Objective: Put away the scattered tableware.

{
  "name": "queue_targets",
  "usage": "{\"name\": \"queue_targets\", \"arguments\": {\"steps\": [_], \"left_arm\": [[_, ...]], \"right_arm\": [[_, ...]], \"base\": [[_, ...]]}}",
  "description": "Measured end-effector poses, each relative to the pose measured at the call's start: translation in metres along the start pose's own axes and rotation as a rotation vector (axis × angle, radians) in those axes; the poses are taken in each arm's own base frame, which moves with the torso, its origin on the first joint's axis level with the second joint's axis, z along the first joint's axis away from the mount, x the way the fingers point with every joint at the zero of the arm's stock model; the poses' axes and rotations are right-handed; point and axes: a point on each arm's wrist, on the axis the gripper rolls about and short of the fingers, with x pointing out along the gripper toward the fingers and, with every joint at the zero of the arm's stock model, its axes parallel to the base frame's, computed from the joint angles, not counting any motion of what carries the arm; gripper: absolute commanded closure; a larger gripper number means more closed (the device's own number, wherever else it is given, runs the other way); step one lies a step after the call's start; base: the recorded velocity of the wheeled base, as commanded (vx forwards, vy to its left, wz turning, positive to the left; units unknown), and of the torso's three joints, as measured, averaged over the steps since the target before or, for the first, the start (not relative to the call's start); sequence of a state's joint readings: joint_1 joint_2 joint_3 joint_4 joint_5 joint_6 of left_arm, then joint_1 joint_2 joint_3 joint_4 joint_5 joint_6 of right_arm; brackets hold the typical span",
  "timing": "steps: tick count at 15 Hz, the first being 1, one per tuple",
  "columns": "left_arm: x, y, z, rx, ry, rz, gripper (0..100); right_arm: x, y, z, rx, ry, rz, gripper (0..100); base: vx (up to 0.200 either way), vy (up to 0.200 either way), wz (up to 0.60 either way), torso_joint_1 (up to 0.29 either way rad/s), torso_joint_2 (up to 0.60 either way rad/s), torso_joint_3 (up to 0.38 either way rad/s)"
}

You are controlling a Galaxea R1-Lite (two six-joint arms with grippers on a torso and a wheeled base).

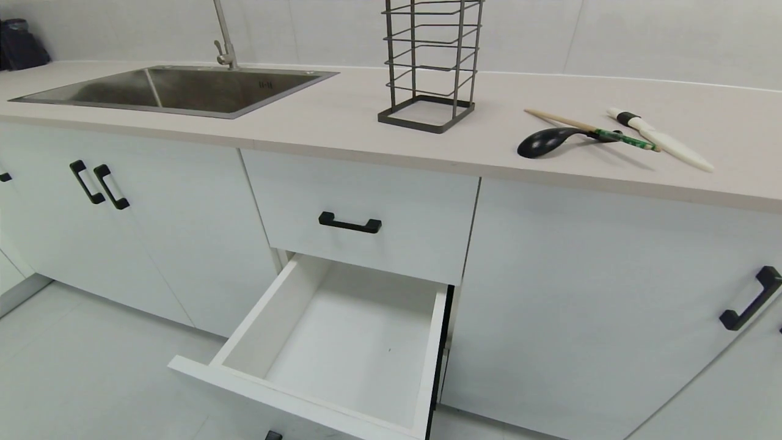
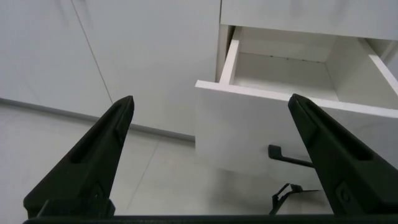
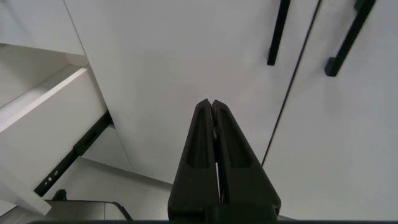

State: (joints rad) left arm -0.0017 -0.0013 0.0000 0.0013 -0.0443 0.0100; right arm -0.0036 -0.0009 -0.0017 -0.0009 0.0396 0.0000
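left gripper (image 2: 211,99) fingers spread wide, low before open drawer (image 2: 261,124) | right gripper (image 3: 212,106) fingers pressed together, facing cabinet door (image 3: 186,56) | black spoon (image 1: 545,142), chopsticks (image 1: 589,129), white utensil (image 1: 663,142) up on countertop (image 1: 342,122), right of wire rack (image 1: 419,127), well apart from both grippers

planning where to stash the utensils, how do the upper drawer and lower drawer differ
The upper drawer is shut, flush with the cabinet fronts; the lower drawer is pulled out, its inside showing. The upper drawer shows its front face to the head view; the lower drawer shows mainly its rim and floor. Both are white.
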Motion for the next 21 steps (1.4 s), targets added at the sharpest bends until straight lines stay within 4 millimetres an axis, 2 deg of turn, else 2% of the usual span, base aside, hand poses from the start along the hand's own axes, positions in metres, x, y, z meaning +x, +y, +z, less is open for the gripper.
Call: {"name": "queue_targets", "arguments": {"steps": [6,11,19,21], "left_arm": [[0.0,0.0,0.0,0.0,0.0,0.0,0],[0.0,0.0,0.0,-0.001,0.0,0.0,0],[0.0,0.0,0.0001,-0.001,-0.001,0.0,0],[0.0,0.0,0.0001,-0.001,-0.001,0.0,0]], "right_arm": [[0.0,0.0,0.0,0.0,0.0,0.0,100],[0.0,0.0,-0.0001,0.0,0.001,0.001,100],[0.0,0.0,0.0001,0.0,-0.001,0.0,100],[0.0,0.0,0.0,0.0,0.0,0.001,100]], "base": [[0.0,0.0,0.0,0.0,0.0,0.0],[0.0,0.0,0.0,0.201,-0.11,-0.092],[0.0,0.0,0.0,0.221,-0.55,-0.216],[0.0,0.0,0.0,0.053,-0.48,-0.222]]}}
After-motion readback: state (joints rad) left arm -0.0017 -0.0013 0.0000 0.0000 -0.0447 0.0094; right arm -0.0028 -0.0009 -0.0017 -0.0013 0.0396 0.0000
